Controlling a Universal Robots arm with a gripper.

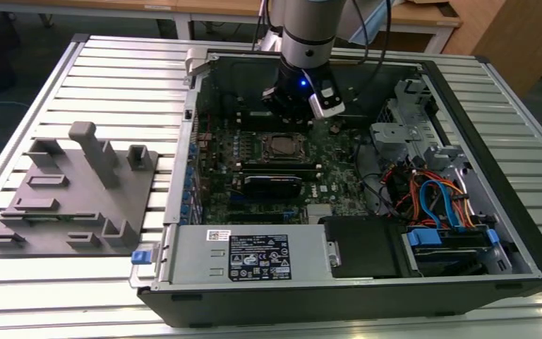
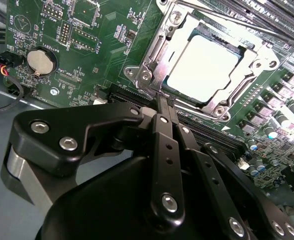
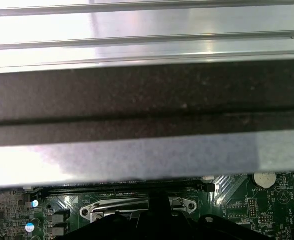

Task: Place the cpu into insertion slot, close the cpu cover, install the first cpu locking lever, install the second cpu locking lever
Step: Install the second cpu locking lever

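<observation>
Gripper (image 2: 165, 100): fills the near field in the second wrist view, black fingers pressed together, tips touching the cover's edge.
Computer case (image 1: 497, 282): open, lying on the slatted table (image 1: 111, 63); the gripper hangs inside it.
Cpu cover (image 2: 151, 60): closed flat, just beyond the fingertips.
Cpu (image 2: 201, 62): seated in the insertion slot (image 2: 239, 50), framed by the cover's window.
Coin battery (image 2: 40, 60): off to the gripper's side.
</observation>
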